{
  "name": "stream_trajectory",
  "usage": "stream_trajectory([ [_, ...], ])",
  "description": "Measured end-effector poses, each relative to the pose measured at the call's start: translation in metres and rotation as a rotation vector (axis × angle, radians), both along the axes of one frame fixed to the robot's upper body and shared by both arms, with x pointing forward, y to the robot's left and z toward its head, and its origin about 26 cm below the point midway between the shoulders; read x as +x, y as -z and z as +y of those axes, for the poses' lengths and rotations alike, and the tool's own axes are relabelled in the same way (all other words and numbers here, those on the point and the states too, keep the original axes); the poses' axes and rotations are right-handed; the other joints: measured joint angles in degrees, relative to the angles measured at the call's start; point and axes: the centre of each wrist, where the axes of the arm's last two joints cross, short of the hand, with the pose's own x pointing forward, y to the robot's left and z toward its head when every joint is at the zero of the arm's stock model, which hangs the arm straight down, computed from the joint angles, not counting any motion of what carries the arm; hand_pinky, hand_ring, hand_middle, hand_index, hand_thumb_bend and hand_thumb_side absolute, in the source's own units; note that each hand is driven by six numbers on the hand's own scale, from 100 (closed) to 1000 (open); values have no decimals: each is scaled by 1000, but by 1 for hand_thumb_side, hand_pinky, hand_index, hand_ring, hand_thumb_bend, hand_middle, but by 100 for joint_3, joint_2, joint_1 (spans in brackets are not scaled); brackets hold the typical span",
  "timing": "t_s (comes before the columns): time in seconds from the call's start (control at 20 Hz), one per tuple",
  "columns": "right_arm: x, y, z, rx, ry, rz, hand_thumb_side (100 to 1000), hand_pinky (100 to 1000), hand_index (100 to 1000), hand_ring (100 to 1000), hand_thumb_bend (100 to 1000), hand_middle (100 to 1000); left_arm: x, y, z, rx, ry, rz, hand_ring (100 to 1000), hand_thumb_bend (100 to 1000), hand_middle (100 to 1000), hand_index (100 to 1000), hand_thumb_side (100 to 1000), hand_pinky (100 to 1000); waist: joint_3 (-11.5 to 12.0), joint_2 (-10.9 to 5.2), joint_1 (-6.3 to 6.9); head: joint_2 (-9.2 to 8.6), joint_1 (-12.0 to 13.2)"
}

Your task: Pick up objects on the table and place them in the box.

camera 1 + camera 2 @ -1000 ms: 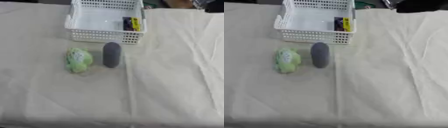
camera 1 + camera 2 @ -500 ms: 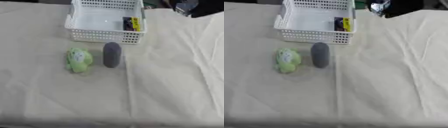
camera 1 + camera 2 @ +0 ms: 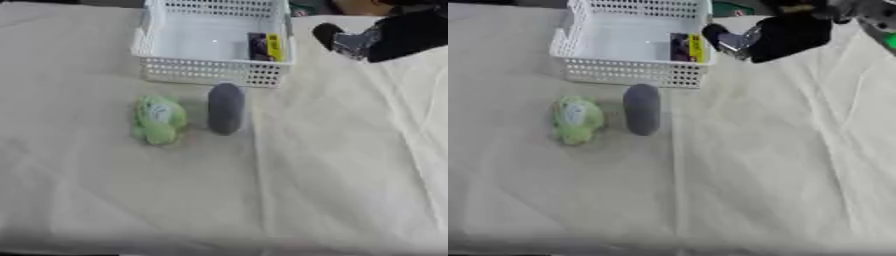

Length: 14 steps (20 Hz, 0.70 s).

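The robot's right hand point(image 3: 776, 36) reaches in from the upper right corner and hangs over the cream cloth-covered table point(image 3: 780, 165), just to the right of the white perforated plastic basket point(image 3: 627, 75), holding nothing. It is blurred, so I cannot tell whether its fingers are spread or curled.

Below and to the left of the hand, near the basket's front wall, stands the dark grey oblong pouch-like object point(image 3: 641, 109), upright on its end. Just beyond it, further left, sits the pale green soft bundle point(image 3: 577, 119), the two side by side but apart. Both rest free on the cloth, so either is open to a grasp from above; the grey one looks the nearer target.

A flat purple-and-yellow packet point(image 3: 685, 47) already rests against the basket's right wall, close to the hand.

The left hand shows in neither view, and the right forearm is cut off by the edge.
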Motion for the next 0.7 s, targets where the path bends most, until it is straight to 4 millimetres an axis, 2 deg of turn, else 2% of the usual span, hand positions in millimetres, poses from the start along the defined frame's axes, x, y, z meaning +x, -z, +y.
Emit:
stream_trajectory([
  [0.3, 1, 2, 5, 105, 51, -43, 1000, 881, 957, 907, 285, 878, 0, 0, 0, -1, 4, 0, 537, 100, 589, 668, 792, 607, -25, 2, 11, 0, 0],
  [0.7, 7, 24, 35, 287, 94, -86, 1000, 885, 945, 896, 324, 850, 0, 0, -2, -3, 12, 0, 536, 100, 588, 667, 791, 606, -50, 1, 69, 0, 0],
])
